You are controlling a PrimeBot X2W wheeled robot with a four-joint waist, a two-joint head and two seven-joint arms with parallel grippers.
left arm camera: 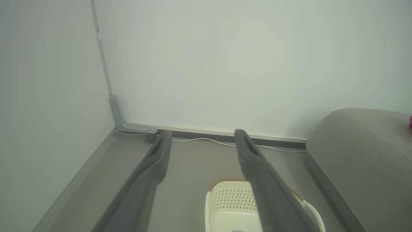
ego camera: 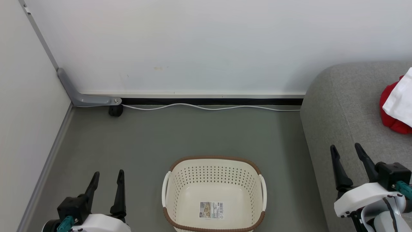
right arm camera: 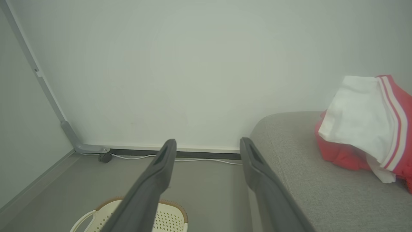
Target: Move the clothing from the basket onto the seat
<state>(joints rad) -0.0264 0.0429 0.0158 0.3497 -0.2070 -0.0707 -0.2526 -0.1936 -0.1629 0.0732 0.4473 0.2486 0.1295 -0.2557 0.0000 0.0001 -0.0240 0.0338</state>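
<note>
Now the clothes (ego camera: 397,109), red with a white piece on top, lie heaped on the grey sofa (ego camera: 341,106) at three o'clock in the head view. At six o'clock the basket (ego camera: 214,175) stands on the floor (ego camera: 145,138), its bare bottom showing a label sticker (ego camera: 211,210). At seven o'clock the left claw (ego camera: 108,173) and at four o'clock the right claw (ego camera: 345,146) hold their fingers apart

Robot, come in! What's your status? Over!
Left gripper and right gripper open, holding nothing. Clothes piled on sofa; basket bare but for its sticker. Cable by the wall, not in the way.
</note>
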